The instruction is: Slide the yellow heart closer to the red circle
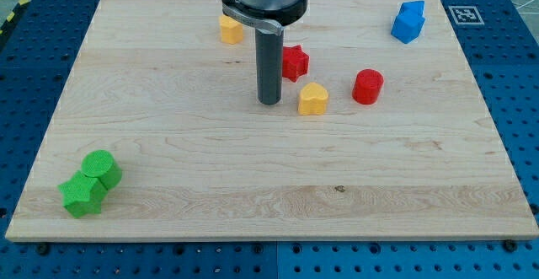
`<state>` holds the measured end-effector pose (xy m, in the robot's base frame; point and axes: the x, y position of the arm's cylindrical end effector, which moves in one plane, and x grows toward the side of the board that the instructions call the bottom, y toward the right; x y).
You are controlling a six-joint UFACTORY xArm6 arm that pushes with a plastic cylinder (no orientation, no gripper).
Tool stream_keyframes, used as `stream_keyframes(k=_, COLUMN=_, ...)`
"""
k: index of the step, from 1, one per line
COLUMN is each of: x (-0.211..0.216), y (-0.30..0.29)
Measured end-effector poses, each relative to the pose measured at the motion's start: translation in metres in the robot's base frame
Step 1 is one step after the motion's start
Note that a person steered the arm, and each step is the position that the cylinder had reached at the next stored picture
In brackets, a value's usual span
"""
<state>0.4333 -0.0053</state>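
Just left of centre on the bench [168, 161], my tip [269, 102] stands near the yellow heart [313, 99] (no pincer exists here, so nothing is gripped), seemingly placed to shove it rightward toward the nearby red circle [367, 86].

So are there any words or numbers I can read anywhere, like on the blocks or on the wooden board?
No words, letters or numbers can be read anywhere.
The one sign: a black-and-white square marker on the blue table by the wooden board's top right corner; it is a pattern, not text.
The yellow heart, red circle and the other blocks are plain.
My tip bears no label.
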Motion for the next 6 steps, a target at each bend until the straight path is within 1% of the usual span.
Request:
stream_keyframes(k=1, x=-0.002, y=0.003)
stream_keyframes(k=2, x=-0.004, y=0.038)
stream_keyframes(k=4, x=-0.004, y=0.057)
stream_keyframes(k=5, x=0.001, y=0.091)
stream_keyframes(k=6, x=0.001, y=0.095)
